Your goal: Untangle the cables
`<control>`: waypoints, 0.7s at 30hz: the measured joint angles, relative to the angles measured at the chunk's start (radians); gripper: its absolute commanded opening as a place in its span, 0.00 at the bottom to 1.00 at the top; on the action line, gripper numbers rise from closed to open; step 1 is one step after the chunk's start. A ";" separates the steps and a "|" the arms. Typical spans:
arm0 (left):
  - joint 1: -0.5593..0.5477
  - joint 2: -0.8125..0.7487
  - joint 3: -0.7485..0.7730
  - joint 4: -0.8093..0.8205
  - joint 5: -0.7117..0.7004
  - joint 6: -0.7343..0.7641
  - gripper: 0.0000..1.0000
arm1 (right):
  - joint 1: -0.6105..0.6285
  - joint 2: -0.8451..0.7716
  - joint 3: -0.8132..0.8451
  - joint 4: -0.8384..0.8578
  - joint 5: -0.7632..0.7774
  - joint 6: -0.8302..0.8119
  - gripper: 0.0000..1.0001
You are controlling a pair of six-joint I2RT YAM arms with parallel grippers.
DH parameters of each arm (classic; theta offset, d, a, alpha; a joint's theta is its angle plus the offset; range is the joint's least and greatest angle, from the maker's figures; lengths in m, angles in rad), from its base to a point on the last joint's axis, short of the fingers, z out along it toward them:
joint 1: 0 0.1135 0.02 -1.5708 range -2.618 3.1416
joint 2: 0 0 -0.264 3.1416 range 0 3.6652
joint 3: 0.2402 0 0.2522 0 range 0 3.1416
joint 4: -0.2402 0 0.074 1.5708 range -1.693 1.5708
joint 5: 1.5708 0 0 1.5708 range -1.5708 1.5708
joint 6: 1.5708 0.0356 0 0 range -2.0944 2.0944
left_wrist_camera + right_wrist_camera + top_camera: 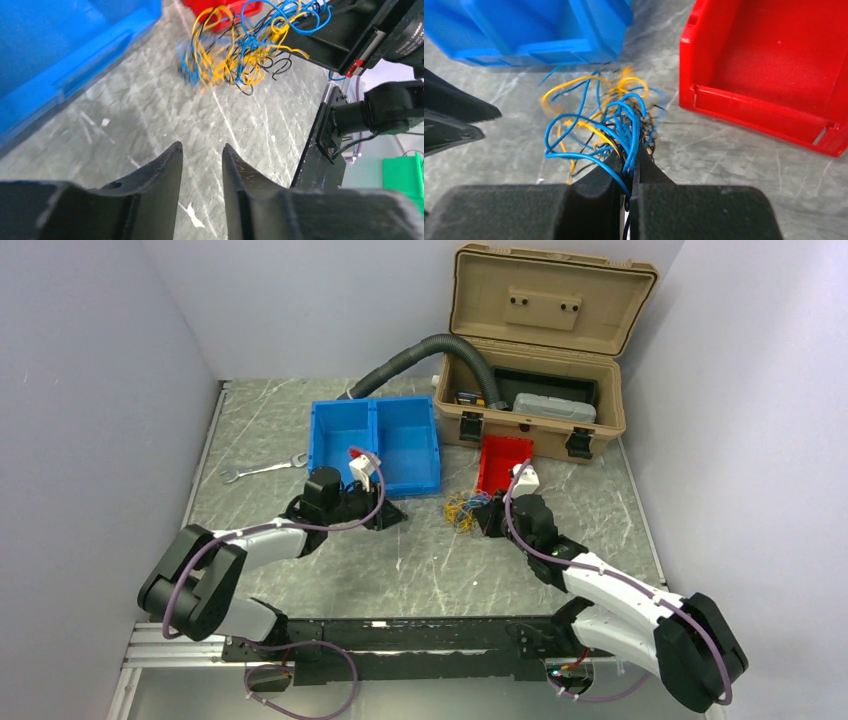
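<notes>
The cables point(461, 510) hang from my right gripper as a tangle of thin yellow, blue and black wires over the marbled table, between the two arms. My right gripper point(486, 516) is at the tangle's right side. In the right wrist view it point(633, 150) is shut on the cables point(596, 117), with blue and black strands pinched between the fingers. My left gripper point(396, 516) sits to the left of the tangle, apart from it. Seen from the left wrist, it point(202, 147) stands open by a narrow gap with nothing inside, and the cables point(240, 50) lie ahead of it.
A blue two-compartment bin point(378, 445) stands behind the left gripper. A small red bin point(503, 462) is behind the right one. An open tan toolbox point(540, 360) with a grey corrugated hose point(420, 355) is at the back. A wrench point(262, 469) lies at the left.
</notes>
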 measured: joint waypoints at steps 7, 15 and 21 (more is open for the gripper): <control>0.014 -0.049 -0.011 -0.106 -0.043 0.074 0.76 | -0.018 0.106 -0.006 0.019 -0.087 -0.064 0.00; -0.076 -0.059 0.006 -0.196 -0.111 0.147 0.81 | -0.017 0.171 -0.002 0.047 -0.196 -0.087 0.00; -0.106 0.001 0.066 -0.248 -0.124 0.171 0.81 | -0.017 0.171 0.000 0.055 -0.201 -0.091 0.29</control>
